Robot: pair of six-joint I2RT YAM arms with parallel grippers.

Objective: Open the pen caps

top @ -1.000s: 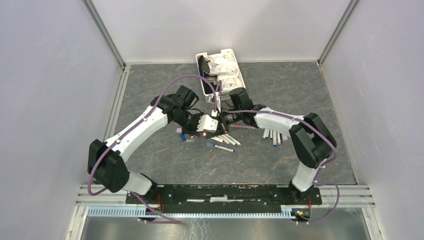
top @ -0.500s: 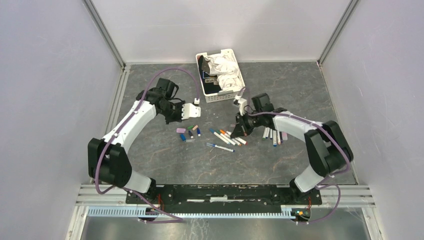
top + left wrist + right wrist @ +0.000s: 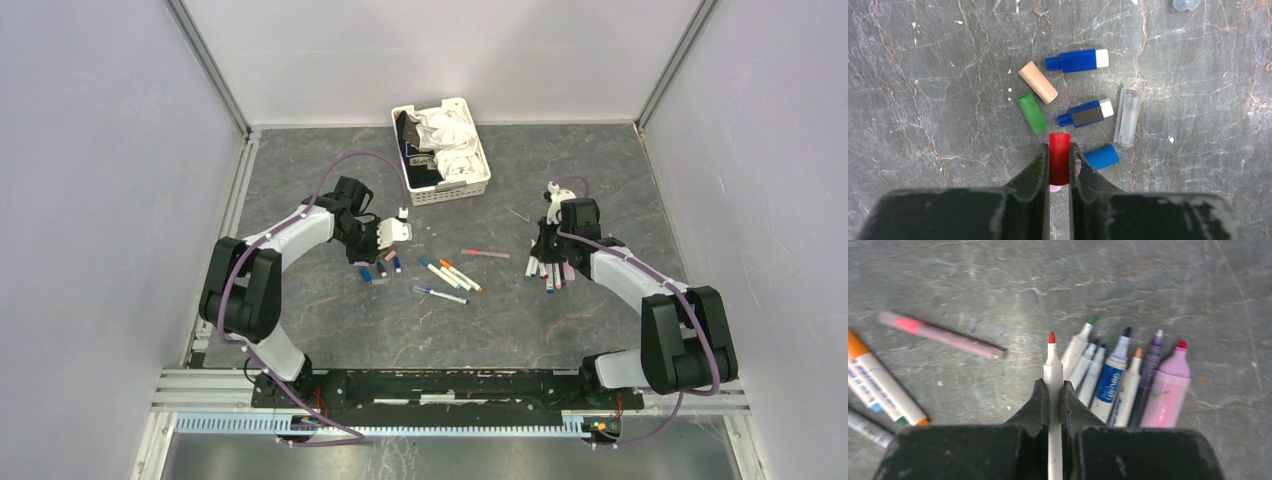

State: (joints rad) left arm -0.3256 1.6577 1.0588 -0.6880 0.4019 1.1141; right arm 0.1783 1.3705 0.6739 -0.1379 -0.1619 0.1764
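Left wrist view: a red cap (image 3: 1059, 165) is clamped in the left gripper (image 3: 1059, 150) above the loose pen caps (image 3: 1034, 112) gathered left of the table's (image 3: 330, 320) middle. The arms, joined at the centre a second ago, have been drawn apart. The red-tipped pen (image 3: 1052, 365), now bare, is pinched in the right gripper (image 3: 1052, 386) over the uncapped row (image 3: 1120, 375) nearer the right edge. One more pen is thus judged opened, while capped pens (image 3: 450, 275) seemingly wait at the middle.

- Red cap (image 3: 1059, 159), pinched in left end effector (image 3: 1059, 150), beside loose caps (image 3: 1037, 89) on the worktop (image 3: 923, 75).
- Red-tipped uncapped pen (image 3: 1052, 365) in right end effector (image 3: 1053, 385), beside row of uncapped pens (image 3: 1111, 377).
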